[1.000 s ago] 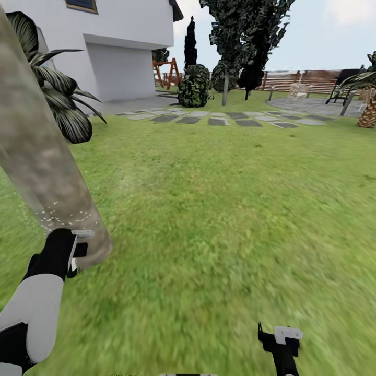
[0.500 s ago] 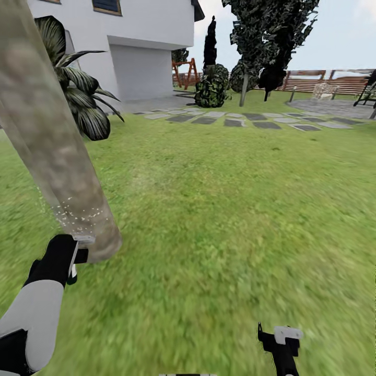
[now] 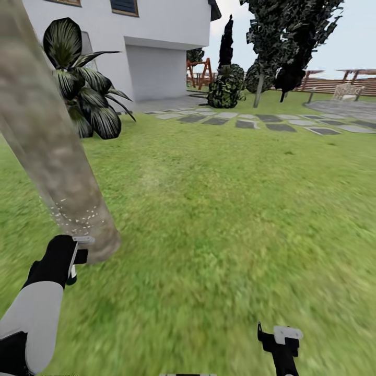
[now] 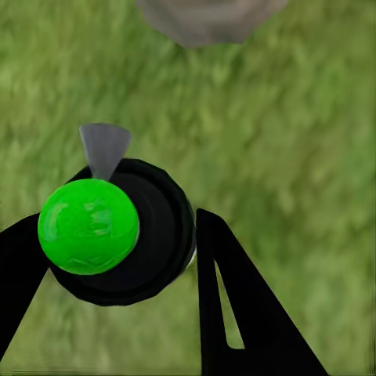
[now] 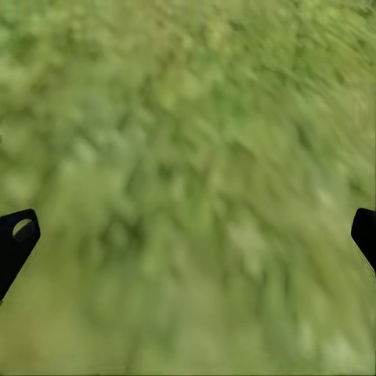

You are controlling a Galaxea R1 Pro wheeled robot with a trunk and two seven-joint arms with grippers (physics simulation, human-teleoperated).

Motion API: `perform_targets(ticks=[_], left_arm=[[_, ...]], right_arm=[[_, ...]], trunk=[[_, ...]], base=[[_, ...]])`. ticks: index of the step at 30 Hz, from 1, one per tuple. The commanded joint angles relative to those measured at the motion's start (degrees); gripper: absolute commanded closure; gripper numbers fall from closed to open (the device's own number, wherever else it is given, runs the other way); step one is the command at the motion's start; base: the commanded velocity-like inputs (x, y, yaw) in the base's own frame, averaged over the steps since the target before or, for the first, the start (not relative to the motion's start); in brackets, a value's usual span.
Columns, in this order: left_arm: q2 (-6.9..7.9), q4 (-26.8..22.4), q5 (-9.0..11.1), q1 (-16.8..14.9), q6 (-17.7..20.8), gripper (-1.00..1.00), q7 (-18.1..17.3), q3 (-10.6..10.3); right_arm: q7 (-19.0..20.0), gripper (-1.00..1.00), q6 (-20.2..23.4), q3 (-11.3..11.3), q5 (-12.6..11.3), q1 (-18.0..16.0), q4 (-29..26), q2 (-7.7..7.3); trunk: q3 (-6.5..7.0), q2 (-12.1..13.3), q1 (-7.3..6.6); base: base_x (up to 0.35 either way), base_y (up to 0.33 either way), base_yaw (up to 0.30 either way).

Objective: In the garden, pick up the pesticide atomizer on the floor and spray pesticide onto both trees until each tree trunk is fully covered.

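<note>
A thick, pale grey-brown tree trunk [image 3: 52, 146] leans up the left of the head view, and its base [image 4: 207, 16] also shows in the left wrist view. Whitish pesticide specks [image 3: 78, 214] dot the bark just above the base. My left gripper [image 3: 70, 258] [image 4: 117, 235] is shut on the pesticide atomizer [image 4: 88, 225], a black body with a bright green ball top. Its grey nozzle [image 3: 83, 240] [image 4: 103, 147] points at the foot of the trunk, very close to it. My right gripper [image 3: 282, 339] [image 5: 188, 235] hangs open over bare grass, low at the right.
A broad-leaved striped bush [image 3: 83, 94] stands behind the trunk by the white house [image 3: 156, 47]. Grey paving slabs [image 3: 261, 120], dark columnar trees [image 3: 292, 42] and a slatted fence [image 3: 360, 86] lie far ahead. Open lawn [image 3: 235, 209] spreads to the right.
The whole picture has shifted rightward, so the camera has turned left. My left gripper still holds the atomizer at the trunk's foot, with specks on the bark. The right arm looks unmoved.
</note>
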Motion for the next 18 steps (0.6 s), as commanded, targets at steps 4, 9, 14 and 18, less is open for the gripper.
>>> perform_targets(ticks=[4, 9, 14, 18], left_arm=[[-0.04, -0.1, -0.6, -0.1, 0.2, 1.00, -0.4, 0.0], [0.01, -1.4, -0.6, -0.1, 0.3, 1.00, -0.6, -0.2], [-0.17, -2.3, -0.5, -0.7, 0.8, 1.00, -0.7, -0.3], [0.16, -2.3, -0.6, -0.9, 0.9, 1.00, -0.7, -0.3]], right_arm=[[-0.2, -1.00, -0.1, -0.4, 0.6, 0.0, 0.0, -0.03], [-0.3, -1.00, -0.1, -0.4, 0.6, 0.0, 0.0, -0.06], [-0.2, -1.00, -0.1, -0.4, 0.6, 0.0, 0.0, -0.06], [-0.2, -1.00, -0.1, -0.4, 0.6, 0.0, 0.0, -0.06]], trunk=[[-0.05, 0.0, 0.00], [-0.05, 0.0, 0.00], [-0.05, 0.0, 0.00], [-0.05, 0.0, 0.00]], base=[[0.150, -0.248, 0.216], [0.058, -0.265, 0.017], [-0.103, -0.245, 0.167], [-0.075, -0.056, 0.272]])
